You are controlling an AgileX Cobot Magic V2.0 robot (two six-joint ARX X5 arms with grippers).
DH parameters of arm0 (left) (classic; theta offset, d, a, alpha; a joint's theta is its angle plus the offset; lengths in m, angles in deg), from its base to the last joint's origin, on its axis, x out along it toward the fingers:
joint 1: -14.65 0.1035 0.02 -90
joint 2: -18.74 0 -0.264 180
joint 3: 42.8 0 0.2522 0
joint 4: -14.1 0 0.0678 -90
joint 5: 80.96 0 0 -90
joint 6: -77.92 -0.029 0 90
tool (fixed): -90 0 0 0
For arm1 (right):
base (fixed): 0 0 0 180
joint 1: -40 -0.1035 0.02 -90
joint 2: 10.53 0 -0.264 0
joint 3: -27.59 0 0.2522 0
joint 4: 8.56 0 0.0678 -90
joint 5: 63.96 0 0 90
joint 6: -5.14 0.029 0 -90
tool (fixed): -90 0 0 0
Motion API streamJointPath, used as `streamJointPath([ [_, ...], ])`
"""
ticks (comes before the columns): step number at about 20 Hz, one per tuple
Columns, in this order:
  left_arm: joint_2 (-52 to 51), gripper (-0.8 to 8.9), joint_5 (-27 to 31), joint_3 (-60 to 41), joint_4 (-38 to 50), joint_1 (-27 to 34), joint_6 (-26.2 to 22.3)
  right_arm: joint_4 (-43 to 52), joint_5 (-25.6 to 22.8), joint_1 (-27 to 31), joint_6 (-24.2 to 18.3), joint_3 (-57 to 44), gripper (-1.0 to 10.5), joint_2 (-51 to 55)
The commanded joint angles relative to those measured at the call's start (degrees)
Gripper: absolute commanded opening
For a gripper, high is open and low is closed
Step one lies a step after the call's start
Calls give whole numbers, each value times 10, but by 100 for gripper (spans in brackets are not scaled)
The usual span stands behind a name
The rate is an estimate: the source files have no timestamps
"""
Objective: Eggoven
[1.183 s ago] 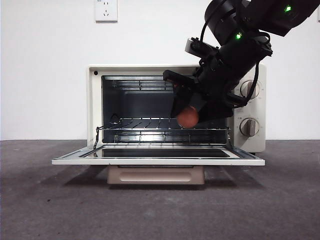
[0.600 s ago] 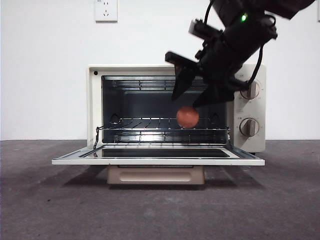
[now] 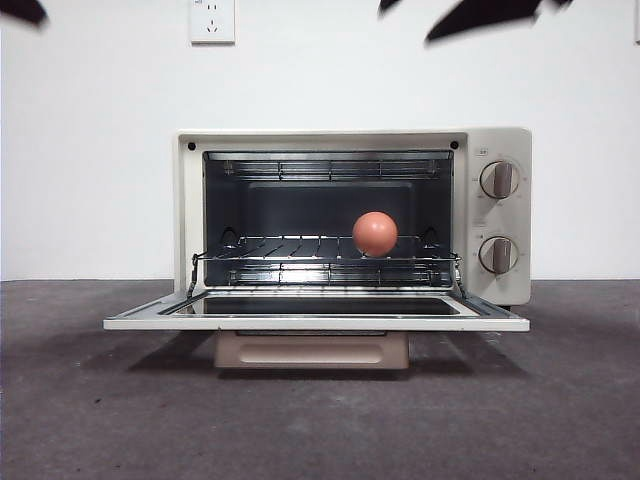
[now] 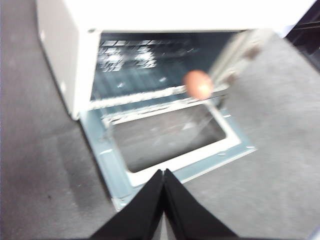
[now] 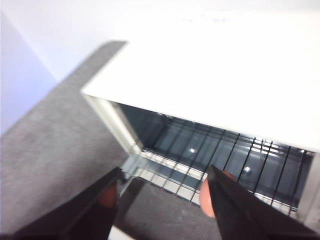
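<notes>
Right hand (image 5: 162,192) spread, empty, above the oven (image 3: 352,215); left hand (image 4: 163,182) pressed together, moving. Door (image 3: 316,318) lies open; egg (image 3: 375,233) sits on the rack (image 3: 300,248). We judge: shut the door gently so the egg stays put.

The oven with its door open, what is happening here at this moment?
An egg rests on the wire rack inside the oven, toward the side with the two dials. The door lies folded down flat. Neither arm holds anything. The right gripper is above the oven with its jaws apart, and the left gripper moves in front with its jaws together.
</notes>
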Motion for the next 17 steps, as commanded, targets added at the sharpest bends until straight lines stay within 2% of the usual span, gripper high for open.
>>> streamJointPath([
  [1, 40, 6, -11, -34, 55, 9, 17, -44, 1, -7, -21, 12, 277, 64],
  [4, 104, 6, -47, -89, 135, 36, 32, -108, 0, -7, -26, 12, 277, 146],
  [8, 208, 6, -51, -124, 220, 52, 43, -162, -3, -7, -28, 12, 277, 221],
  [13, 343, 6, -55, -124, 318, 52, 59, -204, -3, -7, -26, 12, 277, 259],
  [17, 411, 6, -73, -124, 379, 45, 68, -213, -3, -7, -26, 12, 277, 262],
])
